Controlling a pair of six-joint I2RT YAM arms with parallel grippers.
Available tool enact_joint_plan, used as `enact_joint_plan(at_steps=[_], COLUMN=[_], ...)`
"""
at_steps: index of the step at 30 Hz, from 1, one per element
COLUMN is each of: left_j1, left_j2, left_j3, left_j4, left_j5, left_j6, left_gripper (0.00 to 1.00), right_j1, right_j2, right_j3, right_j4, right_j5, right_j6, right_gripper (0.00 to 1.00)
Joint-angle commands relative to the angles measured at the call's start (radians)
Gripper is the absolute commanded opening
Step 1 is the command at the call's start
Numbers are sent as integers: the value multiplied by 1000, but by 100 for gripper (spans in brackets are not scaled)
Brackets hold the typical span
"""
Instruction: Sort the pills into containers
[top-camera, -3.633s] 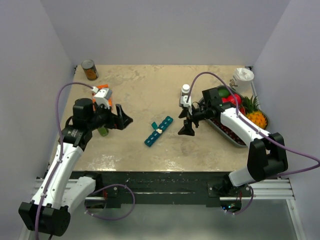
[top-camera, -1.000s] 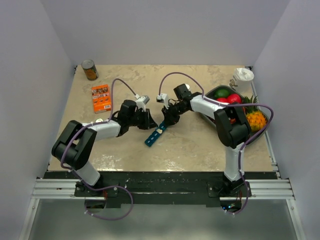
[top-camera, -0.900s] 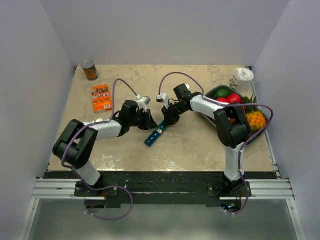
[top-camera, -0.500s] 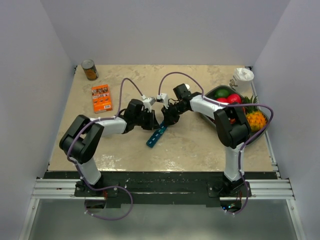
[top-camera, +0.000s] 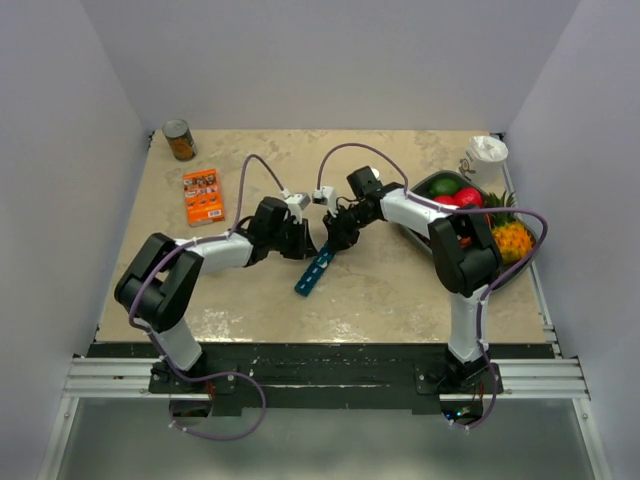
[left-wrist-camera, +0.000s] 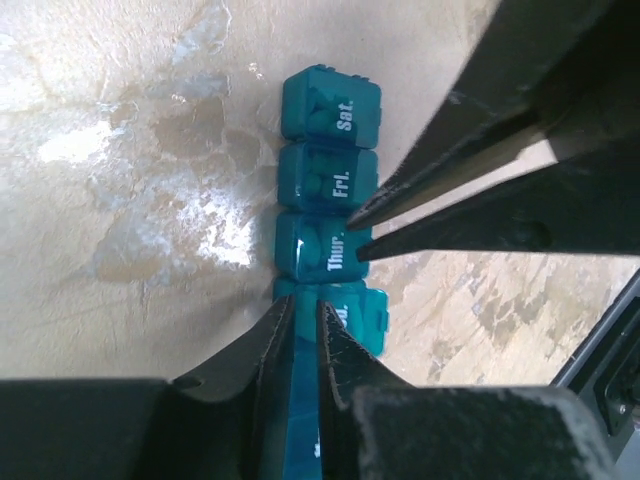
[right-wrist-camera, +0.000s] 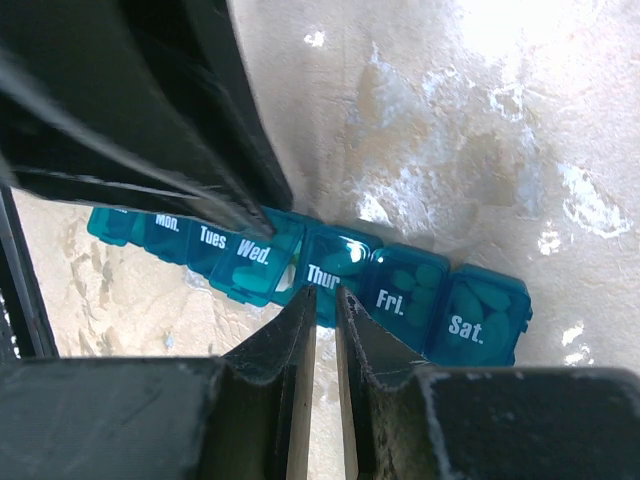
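So the containers (top-camera: 315, 270), that slim teal strip of day-labelled boxes, sit roughly mid-counter, a touch toward the near edge. The strip lies on a diagonal with its far end pointing toward the right side. Both arms are crowded over the far half of it. From the right wrist view you can read Mon. through Sat. on the lids, and there are pills (right-wrist-camera: 410, 280) showing through the Thur., Fri. and Sat. ones. The right gripper (right-wrist-camera: 322, 295) has its fingers pressed almost together, just a thin slit between them, with the tips right at the edge of the Thur. compartment (right-wrist-camera: 335, 265). It isn't pinching anything I can see. The left gripper (left-wrist-camera: 303, 312) is also nearly closed, its tips down on the Wed. compartment (right-wrist-camera: 255, 255), which looks a bit tilted next to its neighbours. Honestly can't tell if it's actually nipping the lid or just touching it. Elsewhere, a brown can (top-camera: 180, 140) stands in the far left corner, an orange box (top-camera: 203, 195) lies near the left edge, a fruit tray (top-camera: 427, 181) is along the right edge, and a white cup (top-camera: 487, 150) is in the far right corner.
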Motion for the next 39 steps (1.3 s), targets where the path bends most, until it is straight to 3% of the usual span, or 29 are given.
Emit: enact_joint_plan(at_steps=[1, 4, 12, 22, 39], left_j1=[-8, -8, -8, -22, -100], left_j2=[-131, -203, -384, -484, -396], left_j3=[-2, -7, -163, -293, -312], left_j4=[17, 0, -59, -105, -8], left_j5=[-39, -58, -54, -114, -155], left_j6=[16, 41, 90, 79, 151], left_gripper=[20, 25, 59, 64, 64], right_j1=[6, 5, 9, 68, 71], right_j2=[-64, -75, -113, -58, 5], right_j3=[45, 46, 55, 58, 35], right_j4=[-28, -39, -71, -87, -142], right_j5=[-62, -80, -123, -120, -21], right_j6=[-42, -57, -91, -91, -126], right_gripper=[18, 18, 18, 18, 15])
